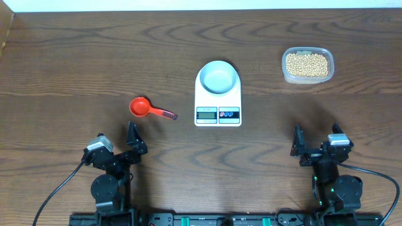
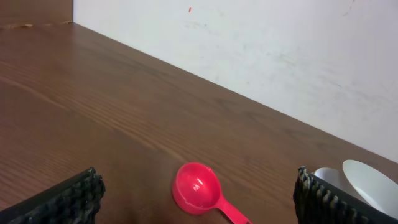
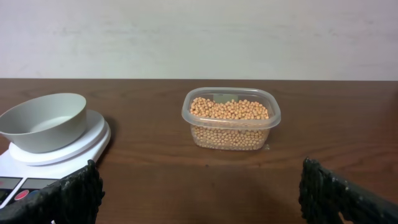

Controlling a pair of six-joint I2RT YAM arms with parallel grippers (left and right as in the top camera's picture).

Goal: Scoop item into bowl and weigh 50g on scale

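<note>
The tan-yellow beans [image 1: 306, 63] [image 3: 229, 109] fill a clear plastic tub [image 1: 307, 65] [image 3: 231, 117] at the back right. An empty pale blue-grey bowl [image 1: 218, 77] [image 3: 43, 121] stands on the white scale [image 1: 218, 103] [image 3: 50, 155] at the table's middle. A red scoop [image 1: 139, 107] [image 2: 198, 187] lies left of the scale, handle pointing right. My left gripper [image 1: 135, 141] [image 2: 199, 199] hovers open just in front of the scoop. Well short of the tub, my right gripper [image 1: 317, 139] [image 3: 199, 196] is open with only bare table between its fingers.
The dark wooden table [image 1: 94, 63] runs back to a white wall [image 2: 249, 50]. Both arm bases sit at the front edge, with cables [image 1: 53, 194] trailing beside them.
</note>
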